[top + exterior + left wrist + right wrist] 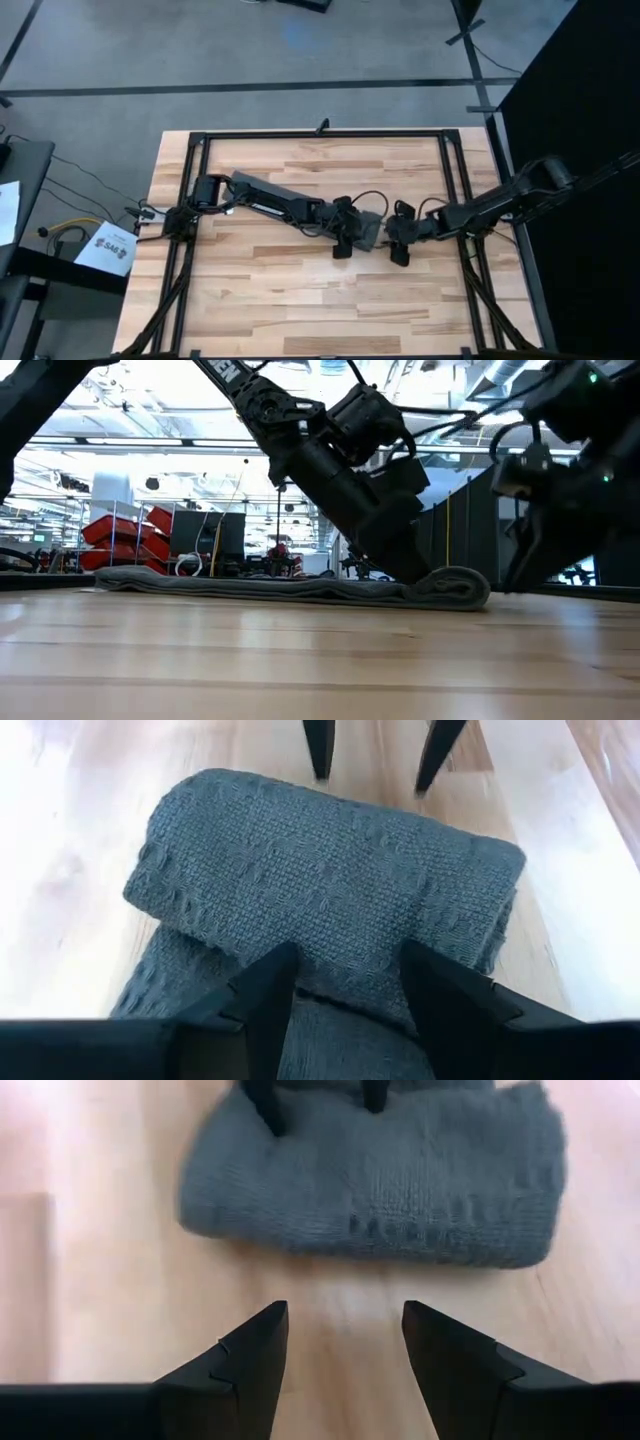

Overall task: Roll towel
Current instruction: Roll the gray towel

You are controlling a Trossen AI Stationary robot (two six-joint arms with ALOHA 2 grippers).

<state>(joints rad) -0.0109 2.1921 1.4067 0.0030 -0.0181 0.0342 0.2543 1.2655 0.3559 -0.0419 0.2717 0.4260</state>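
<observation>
The towel (330,890), a dark grey knitted cloth, lies mid-table with one end turned into a low roll. The left gripper (345,985) presses spread fingers onto it, gripping nothing; the right gripper (345,1345) hovers just beside, spread and empty. Rolling seems barely begun; next, push the roll along the flat length.

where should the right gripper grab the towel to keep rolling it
Grip the rolled end of the towel, coming level from the bare table side. That fold is the thickest, raised part facing the open right gripper. The left gripper already sits on the rolled end.
</observation>
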